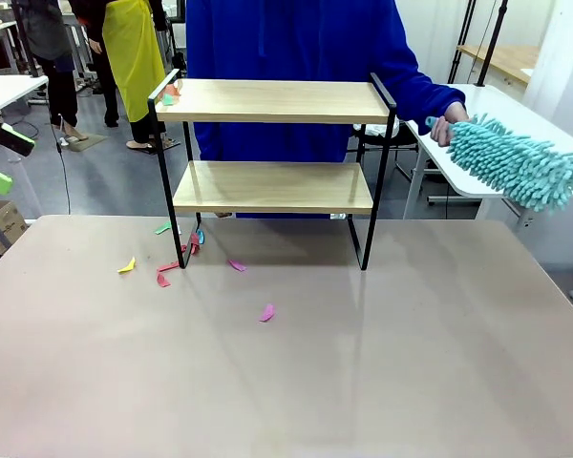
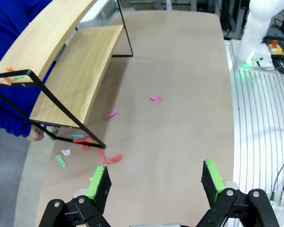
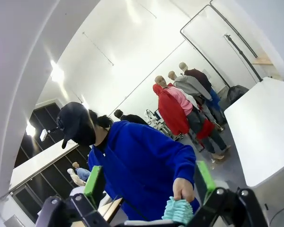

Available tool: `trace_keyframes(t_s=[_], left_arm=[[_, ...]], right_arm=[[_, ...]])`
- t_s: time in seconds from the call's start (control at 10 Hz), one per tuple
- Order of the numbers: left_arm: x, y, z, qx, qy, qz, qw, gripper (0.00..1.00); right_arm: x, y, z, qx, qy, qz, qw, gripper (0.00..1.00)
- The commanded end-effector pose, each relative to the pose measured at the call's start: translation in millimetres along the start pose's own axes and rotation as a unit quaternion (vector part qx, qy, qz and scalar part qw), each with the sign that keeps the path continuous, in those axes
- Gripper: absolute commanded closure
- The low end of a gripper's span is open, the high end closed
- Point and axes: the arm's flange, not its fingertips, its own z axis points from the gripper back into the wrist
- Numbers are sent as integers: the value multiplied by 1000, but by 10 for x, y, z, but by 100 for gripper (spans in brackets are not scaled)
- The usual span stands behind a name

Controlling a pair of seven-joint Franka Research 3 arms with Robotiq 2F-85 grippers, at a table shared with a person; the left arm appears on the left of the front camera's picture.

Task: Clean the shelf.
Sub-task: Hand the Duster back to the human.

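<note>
While one two-tier shelf (image 1: pixel 275 143) of two light wooden boards in a thin black metal frame stood at the far middle of the beige desk (image 1: pixel 363 363), roughly eight coloured paper scraps (image 1: pixel 266 312) lay by its left legs, with a few more on the top board's left end. One person in a blue top held a single teal fluffy duster (image 1: pixel 518 162) at the far right. Left gripper (image 2: pixel 156 182) and right gripper (image 3: pixel 149 182) fingers stood wide apart, empty. White tables stood beyond.

Bright, even overhead light; wrist views bend strongly at edges.
</note>
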Motion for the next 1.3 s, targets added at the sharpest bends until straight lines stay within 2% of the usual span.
trace_keyframes(t_s=[0.0,1.2], left_arm=[[7,3,-10,-2,-12,-8,1000,0],[7,3,-10,-2,-12,-8,1000,0]], right_arm=[[49,54,6,0,-7,4,1000,0],[49,54,6,0,-7,4,1000,0]])
